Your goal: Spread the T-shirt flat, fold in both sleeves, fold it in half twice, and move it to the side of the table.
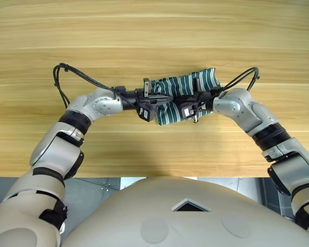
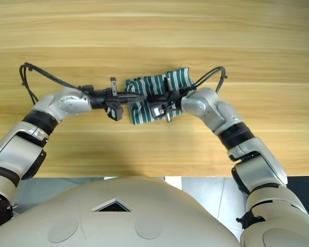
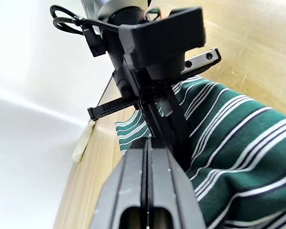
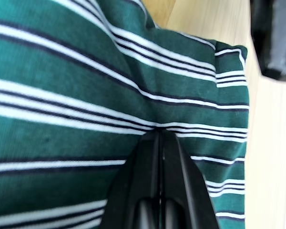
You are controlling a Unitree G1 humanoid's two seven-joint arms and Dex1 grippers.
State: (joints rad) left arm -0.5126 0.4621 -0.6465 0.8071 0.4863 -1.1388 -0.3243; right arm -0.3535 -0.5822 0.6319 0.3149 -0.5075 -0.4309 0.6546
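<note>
The T-shirt (image 1: 181,85) lies folded into a small soft bundle mid-table, a bottle-green knit with thin white and navy stripes, on the pale, straight-grained wooden table (image 1: 144,31). Both arms meet over its near-left edge. The right wrist view shows the right gripper (image 4: 158,137) with its black fingers pressed together, stripes puckering at the tips. The left gripper (image 3: 145,143) is likewise closed tight beside the cloth; whether it pinches any, I cannot tell.

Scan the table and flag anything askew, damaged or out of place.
Nothing is spilled or damaged. The T-shirt is a small folded bundle lying at a slant to the edge of the table, and its layers are uneven. The right claw is shut on the cloth, puckering the stripes there.
</note>
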